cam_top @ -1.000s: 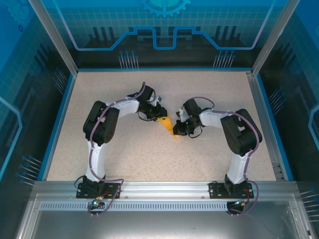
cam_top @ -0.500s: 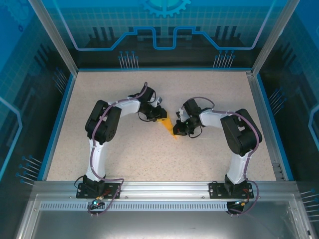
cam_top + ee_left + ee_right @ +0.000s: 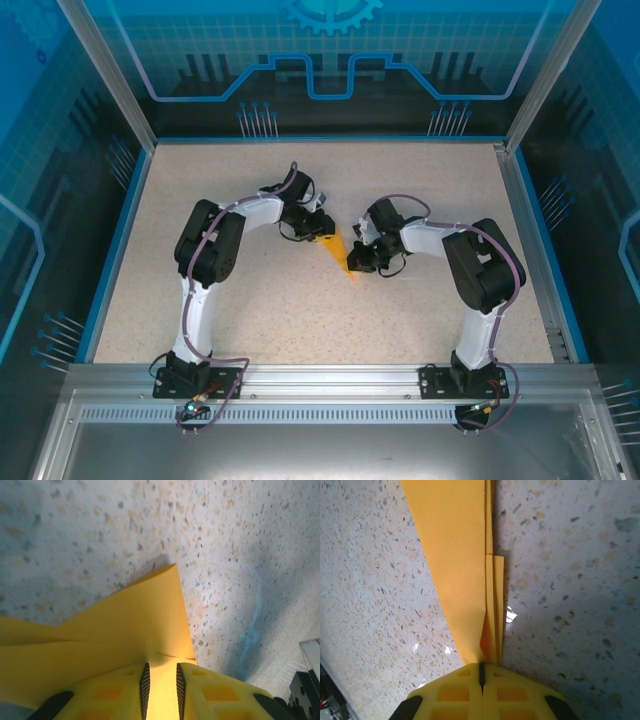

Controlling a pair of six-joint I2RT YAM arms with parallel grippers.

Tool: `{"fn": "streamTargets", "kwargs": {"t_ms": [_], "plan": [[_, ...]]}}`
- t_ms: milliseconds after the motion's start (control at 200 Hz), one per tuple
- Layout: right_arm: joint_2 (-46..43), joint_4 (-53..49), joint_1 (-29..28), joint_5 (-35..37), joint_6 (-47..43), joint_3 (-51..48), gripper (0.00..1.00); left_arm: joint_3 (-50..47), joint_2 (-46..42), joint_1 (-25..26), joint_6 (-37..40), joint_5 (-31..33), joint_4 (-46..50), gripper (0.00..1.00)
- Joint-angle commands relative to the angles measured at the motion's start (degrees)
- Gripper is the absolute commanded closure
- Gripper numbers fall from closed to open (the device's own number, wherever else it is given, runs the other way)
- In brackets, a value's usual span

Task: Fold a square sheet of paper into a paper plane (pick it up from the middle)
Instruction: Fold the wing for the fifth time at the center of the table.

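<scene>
Top external view: on the speckled table (image 3: 300, 310), the half-folded paper plane (image 3: 340, 254) sits near centre, lying between both arms. The left gripper (image 3: 320, 232), at the plane's 11 o'clock end, is part open over the paper. The right gripper (image 3: 354, 264), at 5 o'clock, is pressed together on the narrow tip.

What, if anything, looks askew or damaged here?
Nothing damaged. The folded paper is pinched by the right gripper, not the left; near the right one its layer edges sit stepped, not flush, perhaps a slightly uneven fold.
</scene>
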State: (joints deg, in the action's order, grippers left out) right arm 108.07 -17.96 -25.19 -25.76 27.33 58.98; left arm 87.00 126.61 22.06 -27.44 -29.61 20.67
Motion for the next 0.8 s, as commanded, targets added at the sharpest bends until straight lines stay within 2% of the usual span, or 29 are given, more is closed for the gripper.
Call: {"fn": "streamTargets", "kwargs": {"t_ms": [0,305,470,795], "plan": [[1.59,-8.28,-0.61,6.20,-0.65,-1.58,0.98,1.59,2.59,-1.15,-1.38,5.42,1.18,0.76],[-5.16,-1.73,-3.13,5.31,2.18,4.98,0.96,1.39,3.45,0.95,-3.67,8.11,3.76,0.77],[-2.35,-1.60,-5.90,7.14,2.80,8.39,0.96,1.86,3.69,1.68,-4.34,8.70,4.68,0.77],[4.09,1.64,-5.23,9.72,5.72,11.50,0.96,1.88,2.92,1.84,-4.90,8.07,5.49,0.77]]}}
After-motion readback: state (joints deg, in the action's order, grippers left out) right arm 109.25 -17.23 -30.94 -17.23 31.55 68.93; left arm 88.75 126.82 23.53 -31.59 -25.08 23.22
